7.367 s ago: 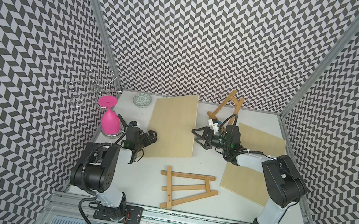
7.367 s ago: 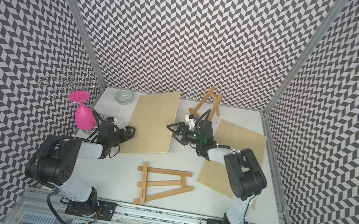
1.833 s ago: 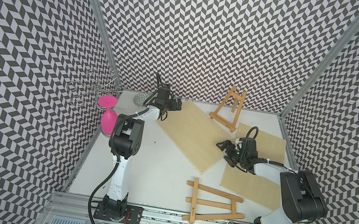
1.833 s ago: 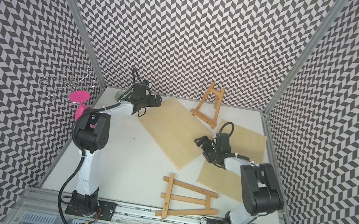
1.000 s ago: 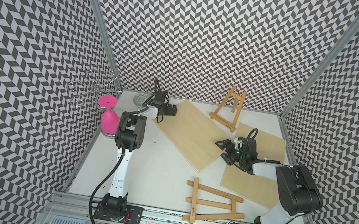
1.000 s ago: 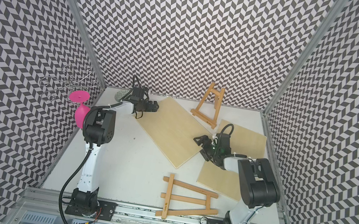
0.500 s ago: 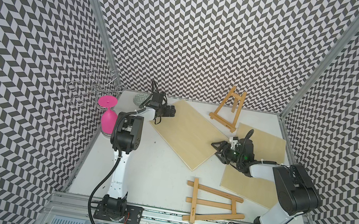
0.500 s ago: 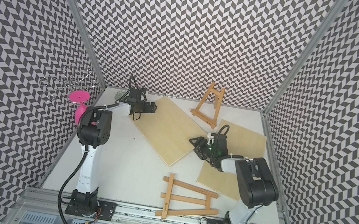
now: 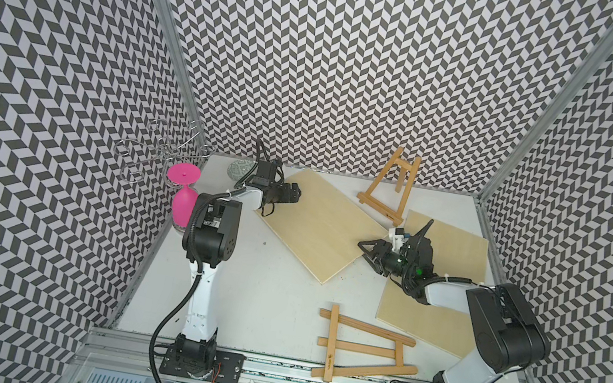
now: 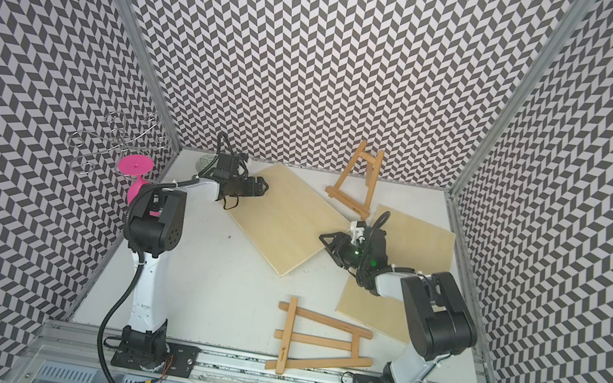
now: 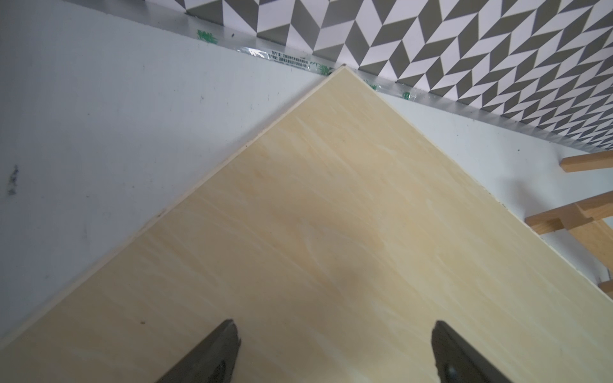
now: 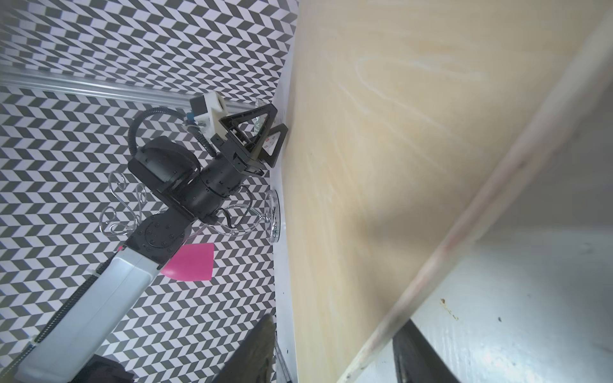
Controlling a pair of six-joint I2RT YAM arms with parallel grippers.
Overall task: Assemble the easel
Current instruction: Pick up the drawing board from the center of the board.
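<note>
The right pincer (image 9: 366, 250) straddles one edge of the large pale plywood board (image 9: 316, 223), on the side nearest its own arm. Its jaws have narrowed from the wide gape of a second ago — whether they have bitten yet cannot be told. Across the panel, the left pincer (image 9: 293, 192) hovers over the far corner with jaws well apart, holding nothing. The board lies slantwise on the white tabletop (image 9: 257, 298), just beside the small wooden easel standing upright (image 9: 379, 210) at the back wall. Seconds earlier it lay squarer and nearer the left arm — it has since swung toward the stand. The second wooden easel, lying flat (image 9: 358, 348), has shifted from front centre toward the right arm's base. The closing jaws suggest the board will soon be lifted onto the standing easel.
</note>
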